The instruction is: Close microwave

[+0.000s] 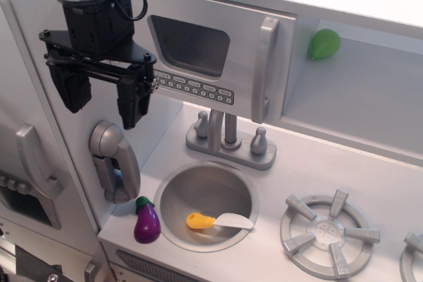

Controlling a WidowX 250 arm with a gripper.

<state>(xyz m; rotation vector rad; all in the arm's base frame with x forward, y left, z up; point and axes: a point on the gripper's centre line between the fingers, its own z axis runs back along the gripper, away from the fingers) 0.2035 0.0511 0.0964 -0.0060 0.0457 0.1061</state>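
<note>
Microwave: the microwave is built into the upper part of the toy kitchen, above the faucet and the sink. Its door lies flat in line with the grey front around it, so it looks closed.
Door window: a dark rectangular window takes the left and middle part of the door.
Buttons: a row of small buttons runs under the window.
Handle: a tall grey bar handle stands upright at the right edge of the door.
Claw: the gripper hangs to the left of the microwave, in front of the side wall, apart from the door. Its two dark fingers point down and stand wide apart. It holds nothing.
Phone: a rounded grey phone handset hangs on the side wall just below the claw, not touching it.
Faucet: a grey faucet with two knobs stands under the microwave, behind the sink.
Sink: a round grey sink is set in the counter. Inside it lies a toy knife with a yellow handle.
Eggplant: a purple eggplant lies on the counter, just left of the sink.
Green toy: a green rounded thing sits in the open shelf to the right of the microwave.
Burner: a grey stove burner is on the counter, right of the sink.
Left door: a grey panel door with a curved handle is at the left edge of the view.
</note>
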